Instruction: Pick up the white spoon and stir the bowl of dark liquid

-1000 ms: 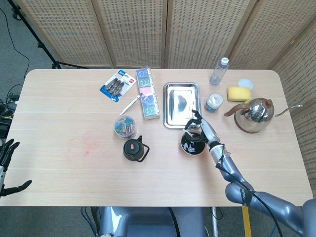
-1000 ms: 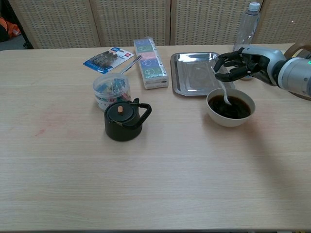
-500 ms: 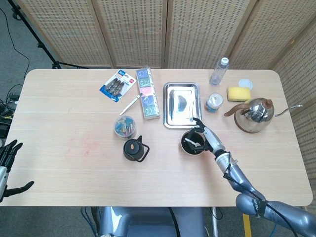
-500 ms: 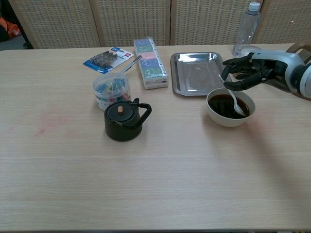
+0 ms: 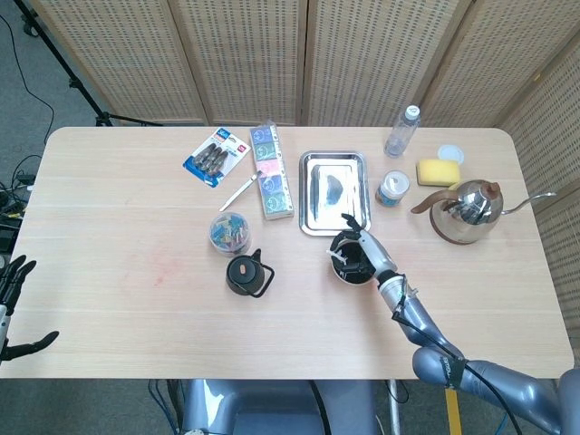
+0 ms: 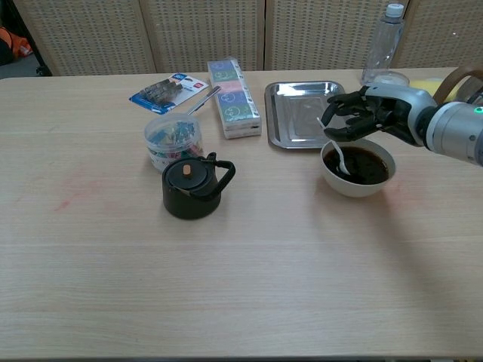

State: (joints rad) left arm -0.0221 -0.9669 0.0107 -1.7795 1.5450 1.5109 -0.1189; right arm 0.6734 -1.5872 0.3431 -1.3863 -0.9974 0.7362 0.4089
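Observation:
A white bowl (image 6: pixel 354 187) of dark liquid (image 6: pixel 368 165) stands just in front of the metal tray. My right hand (image 6: pixel 368 115) hovers over the bowl's far rim and pinches the handle of the white spoon (image 6: pixel 337 153). The spoon slants down with its scoop dipped into the liquid at the bowl's left side. From the head view, the right hand (image 5: pixel 362 249) covers most of the bowl (image 5: pixel 338 269). My left hand (image 5: pixel 13 304) hangs off the table's left edge, fingers spread, holding nothing.
A black teapot (image 6: pixel 193 181) and a tub of clips (image 6: pixel 173 140) stand left of the bowl. A metal tray (image 6: pixel 300 113) lies just behind it, tissue packs (image 6: pixel 235 97) beside that. A water bottle (image 6: pixel 379 45), small jar (image 5: pixel 392 188), sponge (image 5: pixel 435 171) and kettle (image 5: pixel 468 209) stand at the back right.
The right hand has swung left, carrying the spoon's scoop from the bowl's right side to its left side. The left hand has barely moved.

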